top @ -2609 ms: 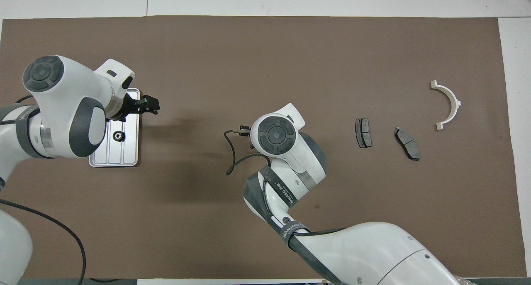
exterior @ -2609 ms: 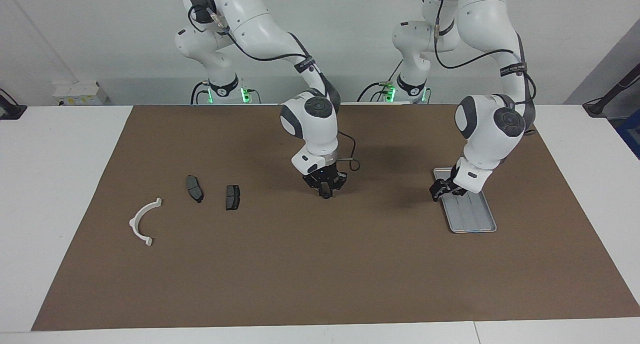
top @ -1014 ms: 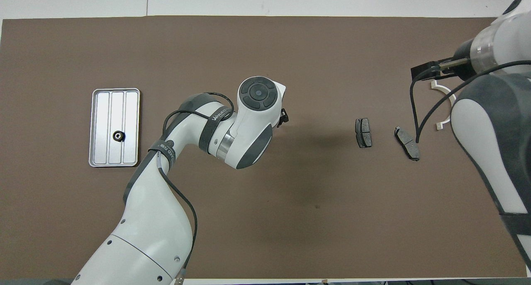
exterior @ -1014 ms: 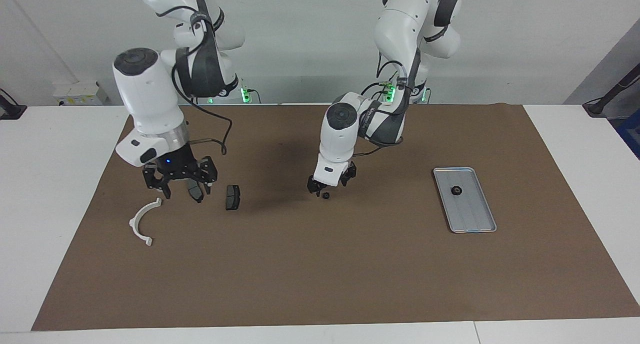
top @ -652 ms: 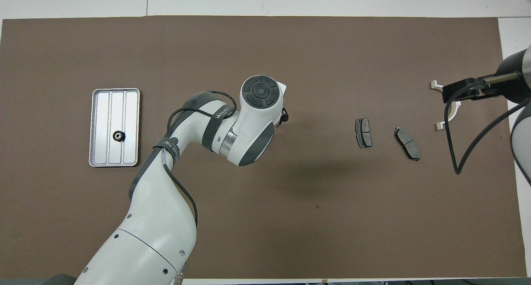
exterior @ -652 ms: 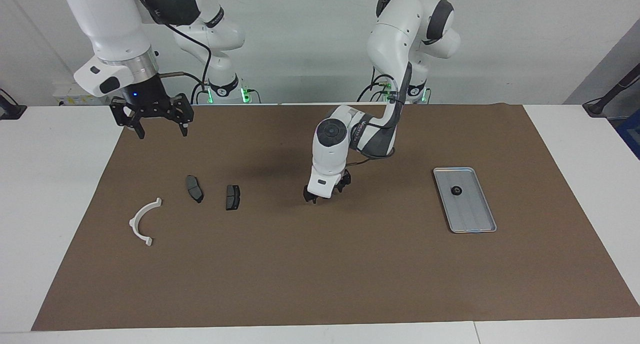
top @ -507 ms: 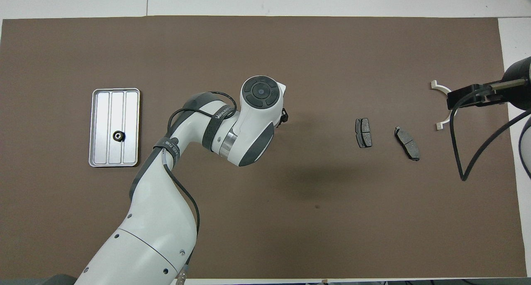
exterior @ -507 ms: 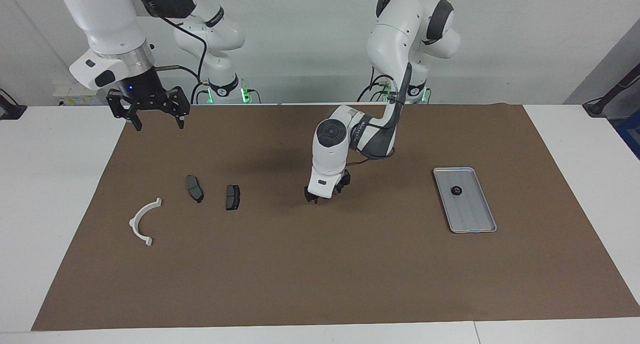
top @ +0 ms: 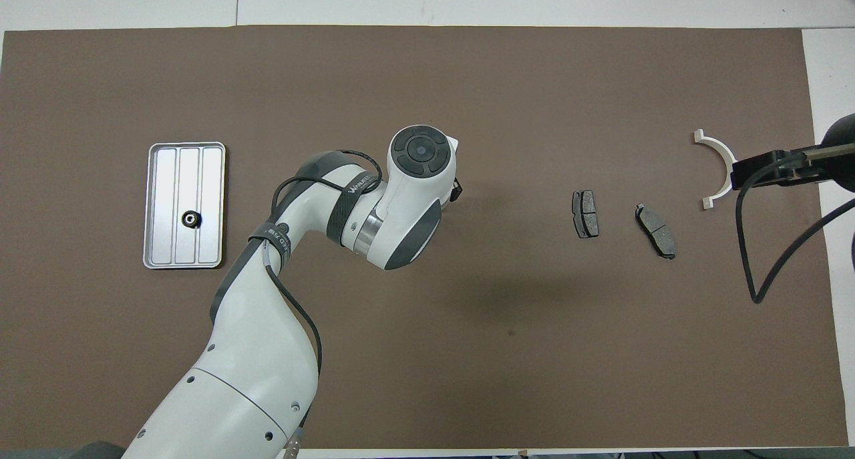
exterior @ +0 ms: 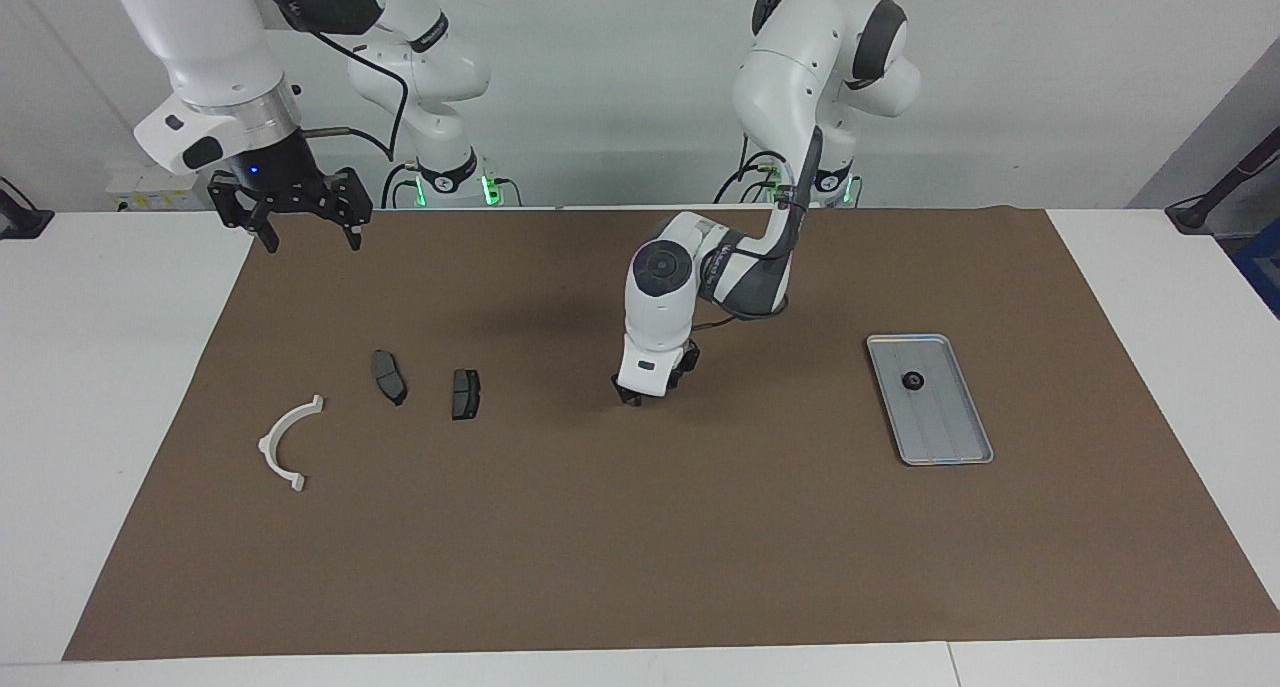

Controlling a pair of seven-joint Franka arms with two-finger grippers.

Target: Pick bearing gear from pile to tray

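Observation:
The silver-grey tray [exterior: 945,432] lies toward the left arm's end of the mat and also shows in the overhead view [top: 160,178]. One small black round piece [exterior: 911,381] sits in it [top: 190,218]. The pile is a white bracket [exterior: 288,442] and two brake pads [exterior: 389,377] [exterior: 465,393] toward the right arm's end. My left gripper [exterior: 652,387] is down at the mat's middle, mostly hidden under its wrist in the overhead view [top: 455,192]. Anything beneath it is hidden. My right gripper [exterior: 313,245] is open, empty and raised over the right arm's end of the mat.
A brown mat [exterior: 640,547] covers the white table. In the overhead view the bracket [top: 718,158] and the pads [top: 585,213] [top: 655,230] lie spread apart, and the right gripper's body [top: 768,168] overlaps the bracket.
The right gripper rose from the mat's middle and moved over to the right arm's end. The left gripper sank onto the mat's middle, over a small black piece that showed there one second ago.

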